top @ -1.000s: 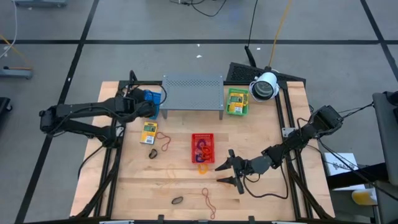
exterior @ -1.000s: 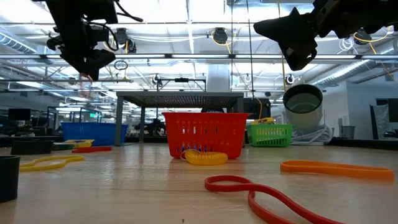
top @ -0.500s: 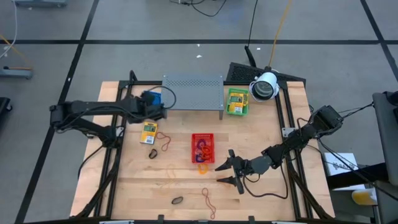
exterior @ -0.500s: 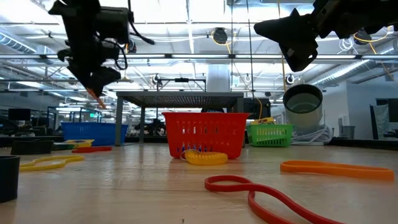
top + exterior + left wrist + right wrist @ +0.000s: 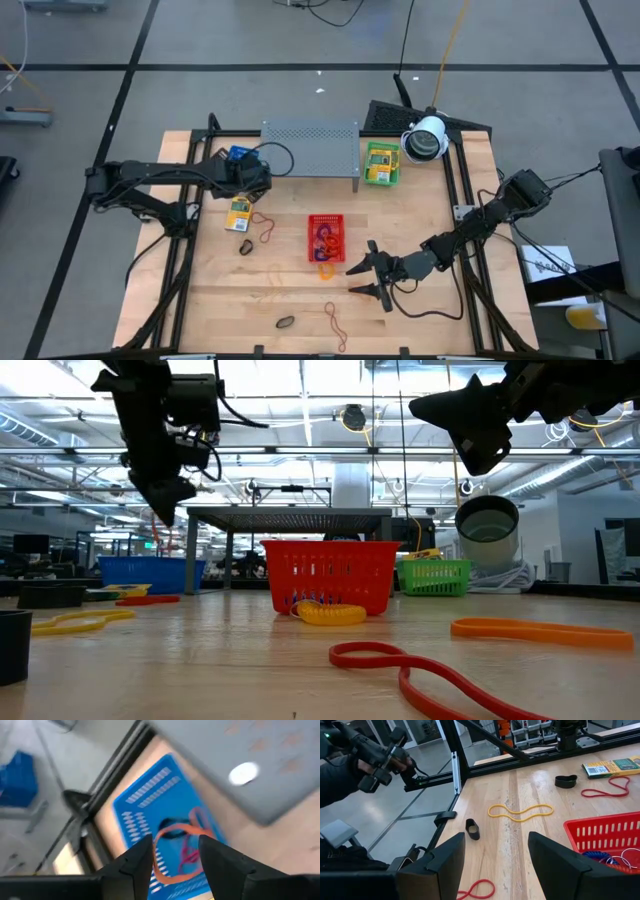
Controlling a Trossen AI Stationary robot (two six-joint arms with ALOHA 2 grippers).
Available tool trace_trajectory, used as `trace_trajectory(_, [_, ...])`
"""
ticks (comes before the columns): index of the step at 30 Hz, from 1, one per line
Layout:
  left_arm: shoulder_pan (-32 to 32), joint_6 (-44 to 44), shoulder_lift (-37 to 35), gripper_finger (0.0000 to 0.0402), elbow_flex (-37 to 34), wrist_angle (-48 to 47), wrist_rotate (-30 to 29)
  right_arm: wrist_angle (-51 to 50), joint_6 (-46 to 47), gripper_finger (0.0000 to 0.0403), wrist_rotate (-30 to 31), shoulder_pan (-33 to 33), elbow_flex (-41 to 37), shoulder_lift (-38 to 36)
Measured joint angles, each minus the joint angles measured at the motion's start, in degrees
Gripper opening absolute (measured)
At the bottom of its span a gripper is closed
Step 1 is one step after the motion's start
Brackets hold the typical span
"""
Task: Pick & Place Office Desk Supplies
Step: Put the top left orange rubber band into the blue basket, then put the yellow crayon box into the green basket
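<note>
The left gripper hangs parted above the blue mesh basket, an orange rubber-band loop hanging from its fingers; best lift straight up. The right gripper waits open, empty, over the pale wooden table. Beyond, grey floor.

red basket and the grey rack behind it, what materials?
Red basket: looks like moulded plastic, glossy, with slotted mesh walls. Grey rack: probably sheet metal, matte grey finish, with a regular grid of punched holes and thin straight legs. Neither can be confirmed by look alone.
</note>
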Motion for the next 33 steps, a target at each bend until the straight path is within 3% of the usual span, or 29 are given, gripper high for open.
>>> trace_trajectory(2, [0.10, -2.85, 0.00, 0.0166, -0.02, 1.07, -1.33, 0.00, -0.01, 0.0208, 0.03, 0.02, 0.00, 0.00])
trace_trajectory(5, [0.23, 3.79, 0.04, 0.0166, 0.00, 0.00, -3.61, 0.00, -0.01, 0.0208, 0.09, 0.00, 0.00, 0.00])
trace_trajectory(7, [0.96, -2.82, 0.00, 0.0166, -0.04, -1.19, -5.71, 0.00, -0.01, 0.0208, 0.09, 0.00, 0.00, 0.00])
trace_trajectory(10, [2.11, 1.16, 0.00, 0.0165, 0.02, -3.30, -5.66, 0.00, 0.00, 0.0208, 0.13, 0.00, 0.00, 0.00])
trace_trajectory(12, [2.97, -4.99, 0.02, 0.0166, -0.04, -6.10, -6.77, 0.00, 0.01, 0.0208, 0.14, 0.00, 0.00, 0.00])
trace_trajectory(14, [3.69, -9.46, -0.07, 0.0164, -0.03, -5.27, -5.04, 0.00, -0.01, 0.0208, 0.15, 0.00, 0.00, 0.00])
trace_trajectory(16, [4.19, -4.76, 0.02, 0.0163, 0.07, -6.67, -4.59, 0.01, 0.01, 0.0208, 0.23, 0.00, 0.00, -0.01])
trace_trajectory(19, [5.22, -12.09, -0.06, 0.0166, -0.13, -8.11, -3.63, -0.02, -0.01, 0.0208, 0.24, 0.00, 0.00, 0.00])
trace_trajectory(21, [5.43, -7.73, -0.02, 0.0168, -0.03, -7.95, -3.38, 0.00, 0.01, 0.0208, 0.28, -0.03, 0.00, 0.00])
trace_trajectory(24, [5.89, -11.34, -0.04, 0.0168, -0.03, -8.23, -2.32, -0.01, 0.51, 0.0208, 0.28, -0.04, 0.00, 0.00])
trace_trajectory(33, [2.43, -9.81, -3.70, 0.0168, -0.03, -9.05, 1.88, 0.00, 0.86, 0.0208, 0.30, -0.04, 0.00, -0.01])
